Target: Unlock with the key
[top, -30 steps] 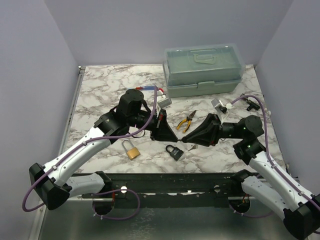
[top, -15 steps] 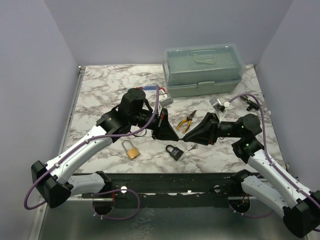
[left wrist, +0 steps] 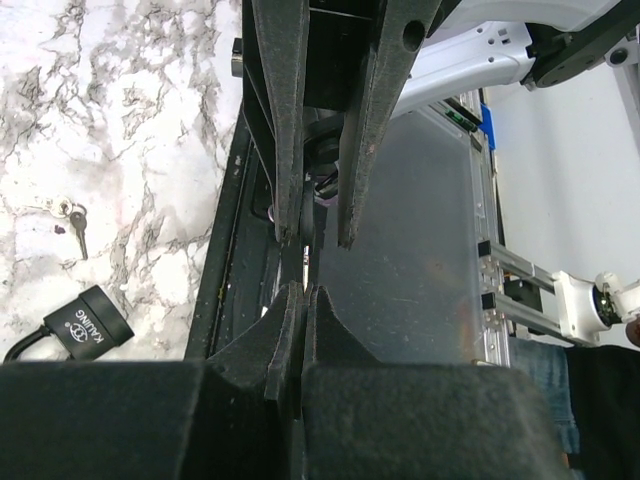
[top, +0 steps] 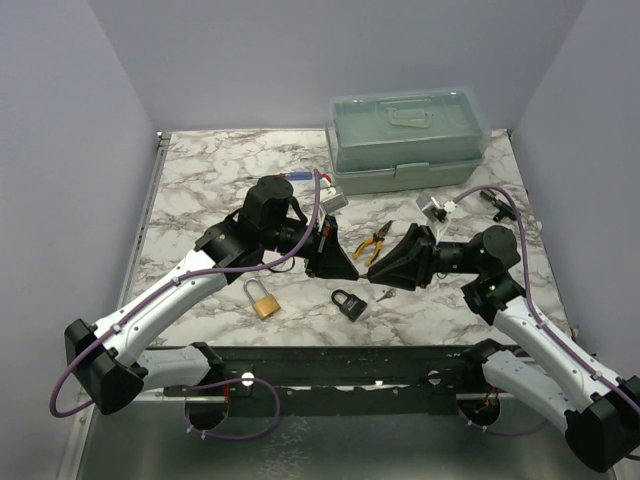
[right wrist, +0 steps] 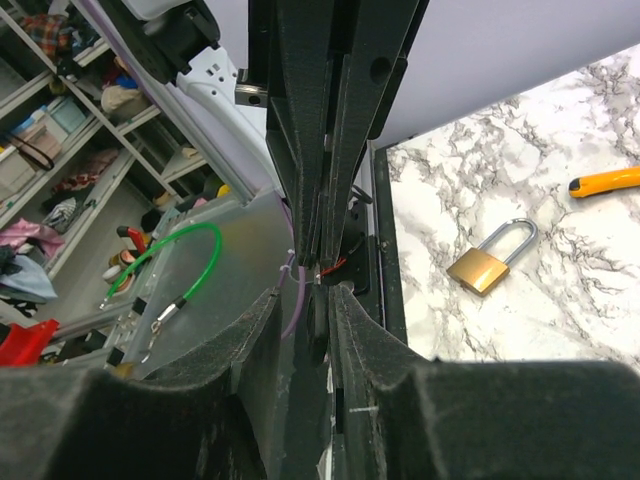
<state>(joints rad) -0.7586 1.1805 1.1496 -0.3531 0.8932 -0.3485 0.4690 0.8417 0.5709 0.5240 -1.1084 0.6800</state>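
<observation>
Key bunch (top: 385,294) lies flat on the marble surface (top: 200,180), in neither pincer's grip. From the left: a brass padlock (top: 263,300) rests untouched; the left pincer (top: 351,274) hangs clamped shut, a small metal piece, likely a key, visible at its tips; a black padlock (top: 350,303) lies on its near side. The right pincer (top: 373,273), slightly parted and holding nothing that shows, meets it nose to nose, seemingly a hand-over pose. The key bunch sits just nearside of the right pincer's tip, beside the black padlock.
</observation>
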